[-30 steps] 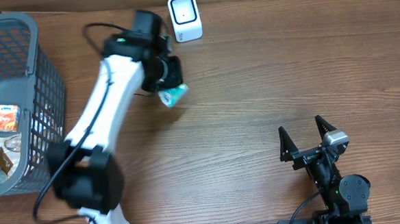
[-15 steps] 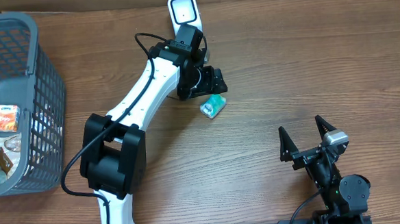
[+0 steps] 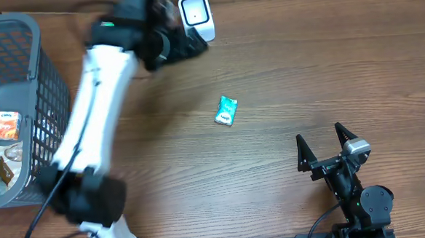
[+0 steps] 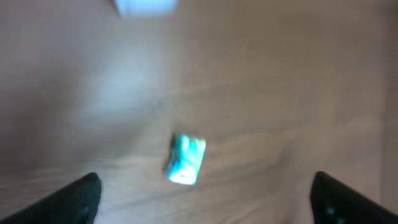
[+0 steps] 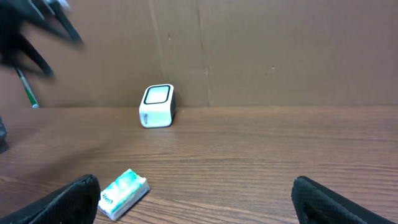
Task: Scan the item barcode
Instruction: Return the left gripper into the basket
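Observation:
The item, a small teal and white tissue pack [image 3: 227, 110], lies flat on the wooden table, apart from both grippers. The white scanner [image 3: 195, 18] stands at the back edge. My left gripper [image 3: 188, 43], blurred by motion, hovers just in front and left of the scanner, well away from the pack. In the left wrist view its fingers [image 4: 76, 199] stand wide apart and open, with the pack [image 4: 185, 159] on the table below. My right gripper [image 3: 323, 146] rests open at the front right, looking at the pack [image 5: 123, 193] and the scanner [image 5: 157, 106].
A grey mesh basket [image 3: 51, 105] with several packaged goods stands at the left edge. A cardboard wall [image 5: 261, 50] closes off the back of the table. The left arm [image 3: 88, 111] stretches diagonally over the table's left half.
The left gripper opened and let go of the tissue pack, which now lies on the table. The left arm has swung away from it, back and to the left. The right arm is still.

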Tool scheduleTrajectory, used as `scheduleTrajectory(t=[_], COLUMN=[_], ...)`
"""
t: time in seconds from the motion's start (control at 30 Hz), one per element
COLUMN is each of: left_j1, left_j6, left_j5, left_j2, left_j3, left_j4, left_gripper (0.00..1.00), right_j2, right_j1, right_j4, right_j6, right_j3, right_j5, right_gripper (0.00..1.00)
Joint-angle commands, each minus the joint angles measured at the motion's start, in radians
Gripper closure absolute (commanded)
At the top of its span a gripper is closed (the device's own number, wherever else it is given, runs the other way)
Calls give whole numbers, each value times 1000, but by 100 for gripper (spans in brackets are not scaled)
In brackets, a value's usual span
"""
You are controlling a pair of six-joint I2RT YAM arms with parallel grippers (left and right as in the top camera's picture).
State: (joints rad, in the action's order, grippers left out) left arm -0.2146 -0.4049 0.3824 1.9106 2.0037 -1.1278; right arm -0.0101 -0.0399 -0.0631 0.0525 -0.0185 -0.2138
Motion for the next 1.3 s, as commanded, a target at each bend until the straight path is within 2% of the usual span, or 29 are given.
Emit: scheduleTrajectory(t=[0.0,0.1,0.27,0.4,0.5,0.73,0.87,1.1,1.27], left_j1=[100,196,411,599,670,726,736,742,756], left_j6=[111,132,116,110,110,127,200,214,226], left_j5=[-89,-171,-402,-526,-531,-633,-652,-788,-797], left_j2=[-199,-298,-406,-395,-366,-246,-157,18,102], left_j3=[131,154,154,139,99,-2,-49,-56,-56], left_j4=[-37,-44,-64,-77,-69,-50,-18,-14,13], left_gripper=[0,0,0,0,0,1,13,16,26], right_j2=[8,8,8,8,8,8,8,8,8], right_j1=[-3,-3,-3,-3,-3,-3,-3,-3,-3], right_j4=[6,6,6,6,6,6,6,6,6], right_j6=[4,4,4,4,4,4,4,4,4], right_j3=[12,12,12,12,12,12,12,12,12], right_j5=[-5,-5,-5,-5,-5,-5,-5,-5,-5], right_gripper=[0,0,0,0,0,0,0,0,0])
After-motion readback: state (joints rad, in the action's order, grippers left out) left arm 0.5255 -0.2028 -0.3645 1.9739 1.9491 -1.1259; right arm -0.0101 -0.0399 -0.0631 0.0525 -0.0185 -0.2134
